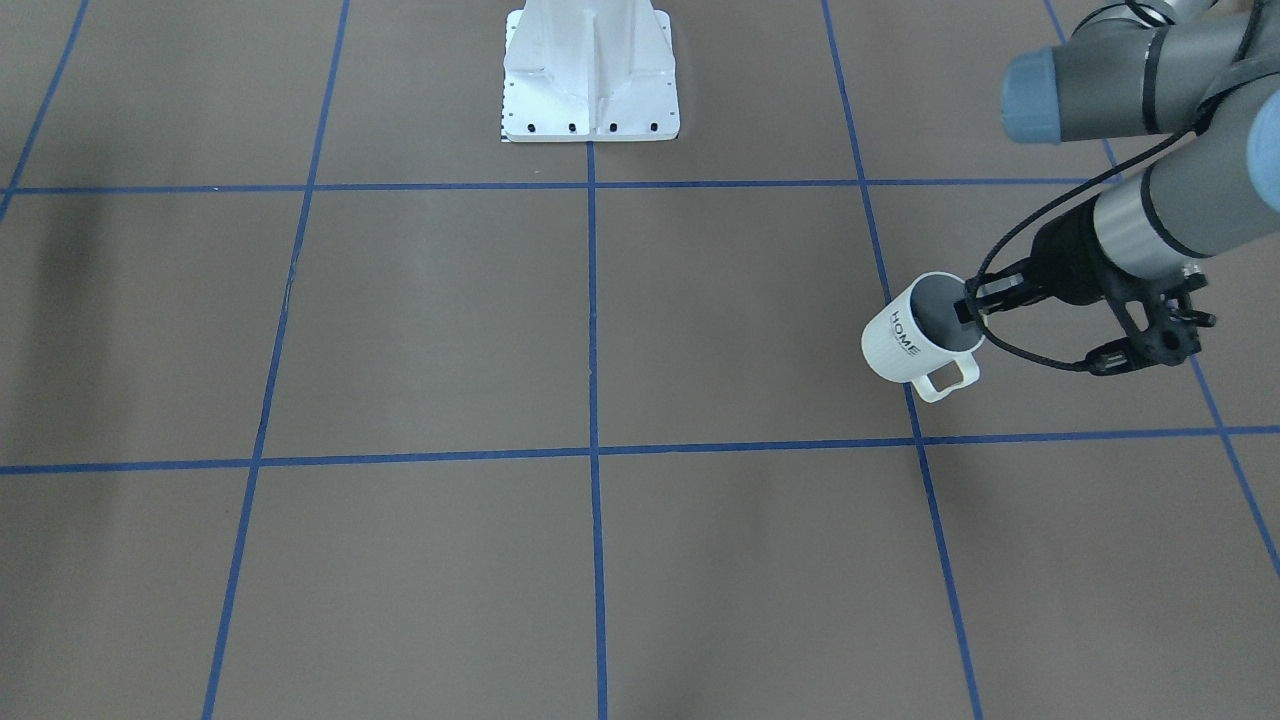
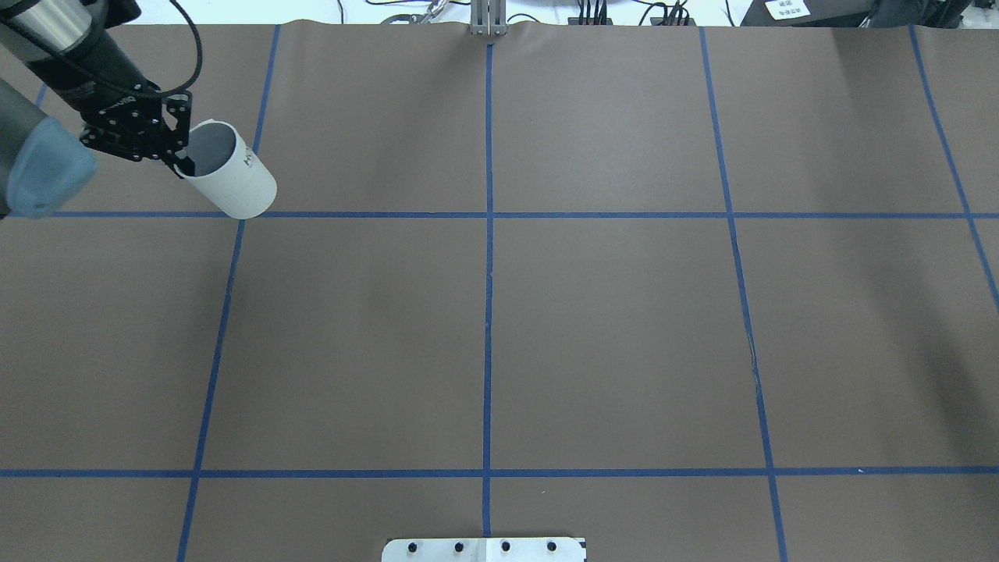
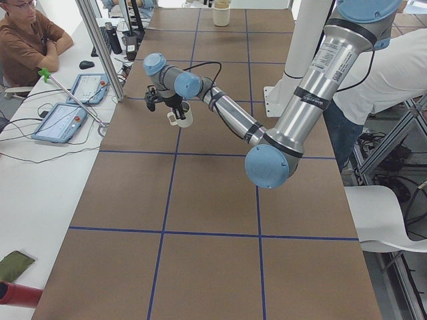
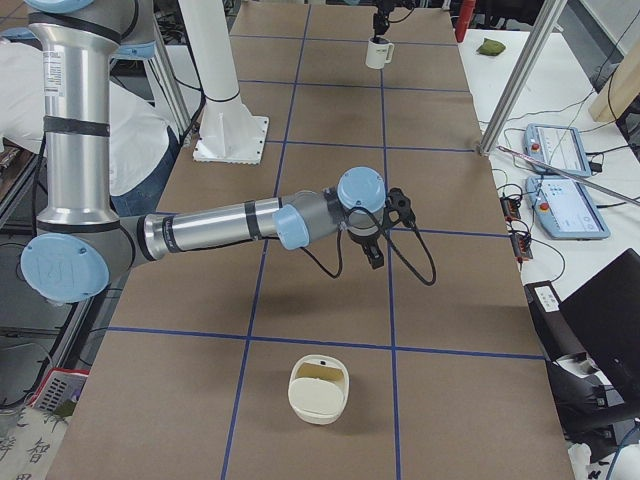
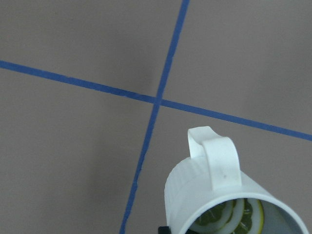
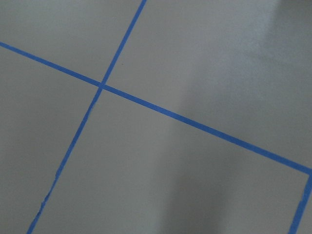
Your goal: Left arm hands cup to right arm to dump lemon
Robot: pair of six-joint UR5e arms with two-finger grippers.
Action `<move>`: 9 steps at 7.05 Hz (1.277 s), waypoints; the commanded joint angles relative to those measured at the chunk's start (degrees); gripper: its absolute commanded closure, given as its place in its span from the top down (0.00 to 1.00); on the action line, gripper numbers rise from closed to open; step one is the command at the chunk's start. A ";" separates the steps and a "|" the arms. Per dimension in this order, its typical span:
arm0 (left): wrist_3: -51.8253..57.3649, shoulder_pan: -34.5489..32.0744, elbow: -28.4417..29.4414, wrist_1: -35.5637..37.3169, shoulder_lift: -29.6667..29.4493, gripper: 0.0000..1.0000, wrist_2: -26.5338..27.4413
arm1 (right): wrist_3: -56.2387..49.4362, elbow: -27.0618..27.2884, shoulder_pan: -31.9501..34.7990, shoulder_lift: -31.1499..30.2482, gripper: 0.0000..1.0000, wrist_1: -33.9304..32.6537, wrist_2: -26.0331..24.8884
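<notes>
My left gripper (image 1: 968,308) is shut on the rim of the white cup (image 1: 905,340), one finger inside and one outside. It holds the cup tilted above the table, with the handle toward the operators' side. In the overhead view the gripper (image 2: 181,160) and cup (image 2: 238,183) are at the far left. The left wrist view shows the cup (image 5: 204,195) with the yellow-green lemon (image 5: 229,218) inside. The cup also shows in the side views (image 3: 183,115) (image 4: 378,52). My right gripper (image 4: 377,255) shows only in the exterior right view, low over the table; I cannot tell whether it is open.
The white robot base plate (image 1: 590,70) sits at mid-table on the robot's side. A white container (image 4: 318,390) stands near the table's right end. Blue tape lines grid the brown table. An operator (image 3: 27,40) and tablets (image 3: 60,120) are beside the table.
</notes>
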 commanded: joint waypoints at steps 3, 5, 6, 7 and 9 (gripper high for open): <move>-15.42 6.96 -0.48 -0.10 -7.17 0.00 3.39 | 15.11 0.02 -11.78 8.42 1.00 11.65 -16.44; -15.33 7.51 -0.65 -0.01 -8.75 0.00 4.73 | 29.28 0.10 -22.05 8.95 1.00 22.21 -27.52; -15.50 8.20 -0.65 -0.01 -9.19 0.00 4.99 | 35.09 0.63 -26.10 10.18 1.00 23.82 -31.92; -15.85 9.17 -0.48 0.08 -10.16 0.00 5.08 | 36.62 0.98 -29.45 11.75 0.99 24.10 -35.36; -22.07 10.83 1.19 -0.01 -13.93 0.00 6.31 | 36.73 2.47 -37.44 13.17 0.99 24.62 -46.40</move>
